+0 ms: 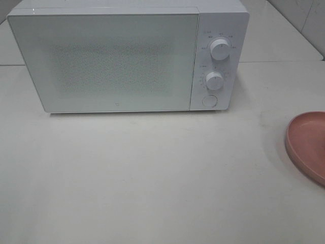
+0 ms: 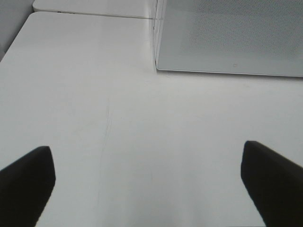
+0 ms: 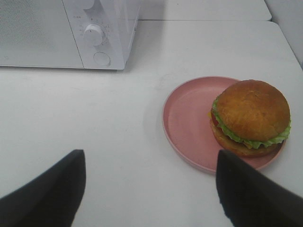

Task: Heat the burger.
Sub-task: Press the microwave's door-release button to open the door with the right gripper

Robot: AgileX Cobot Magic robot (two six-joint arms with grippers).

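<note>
The burger (image 3: 251,116), with a glossy brown bun and green lettuce, sits on a pink plate (image 3: 189,118) in the right wrist view. In the exterior high view only the plate's edge (image 1: 307,145) shows at the right border, and the burger is out of view there. My right gripper (image 3: 151,189) is open, short of the plate, its dark fingers (image 3: 47,196) apart over bare table. My left gripper (image 2: 147,184) is open too, above the table in front of the white microwave (image 1: 127,56), whose door is closed. Neither gripper appears in the exterior high view.
The microwave has two knobs (image 1: 219,49) and a round button (image 1: 209,101) on its right panel. It stands at the back of a white table (image 1: 152,173). A tiled wall runs at the far right.
</note>
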